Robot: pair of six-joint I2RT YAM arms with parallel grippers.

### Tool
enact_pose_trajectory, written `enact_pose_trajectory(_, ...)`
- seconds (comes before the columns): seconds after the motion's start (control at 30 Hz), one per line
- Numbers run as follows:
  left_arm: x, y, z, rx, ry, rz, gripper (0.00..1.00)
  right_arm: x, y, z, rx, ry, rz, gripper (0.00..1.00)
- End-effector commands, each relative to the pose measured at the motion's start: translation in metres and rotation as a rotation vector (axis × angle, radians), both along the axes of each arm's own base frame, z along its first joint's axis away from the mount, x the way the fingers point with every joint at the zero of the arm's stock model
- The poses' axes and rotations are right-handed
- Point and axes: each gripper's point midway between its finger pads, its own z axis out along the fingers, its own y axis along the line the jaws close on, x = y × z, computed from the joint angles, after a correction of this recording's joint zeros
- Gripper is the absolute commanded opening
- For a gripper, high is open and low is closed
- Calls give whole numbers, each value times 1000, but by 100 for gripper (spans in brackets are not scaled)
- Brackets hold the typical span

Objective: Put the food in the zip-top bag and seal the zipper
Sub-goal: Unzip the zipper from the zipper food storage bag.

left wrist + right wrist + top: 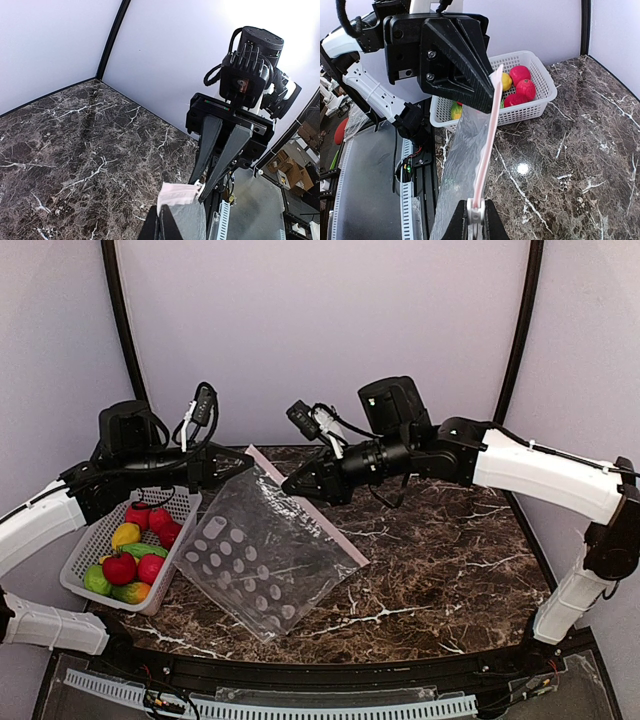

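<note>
At nine o'clock in the top view, the white mesh basket (85,575) holds all the food (120,567), which is red, green and yellow pieces. Off the basket's two o'clock corner, the left gripper (243,463) is clenched on the far end of the zipper (335,535). The pink strip is pinched flat between its fingers (470,85) with no gap showing.

From that pinch the zip-top bag (265,560) spreads toward five o'clock over the marble table (440,560). Its near part lies flat and its upper edge is lifted. The zipper runs along the bag's one o'clock side.

At the bag's twelve o'clock, the right gripper (290,487) grasps the white slider (474,214), its two fingers pressed tight on either side. The strip is stretched straight between the two grippers, which sit close together, tip facing tip.
</note>
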Motion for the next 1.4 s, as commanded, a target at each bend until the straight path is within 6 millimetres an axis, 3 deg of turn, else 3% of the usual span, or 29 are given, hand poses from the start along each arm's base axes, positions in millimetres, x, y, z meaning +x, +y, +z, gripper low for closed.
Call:
enact_pose_trajectory(0.0,14,18,16,-38,-56,102,1,-5,-7,-19,-55,48,6,0)
enact_pose_trajectory(1.37,32,33,5,-48,-19,187,1,-13,-15,-51,-116,123,10,0)
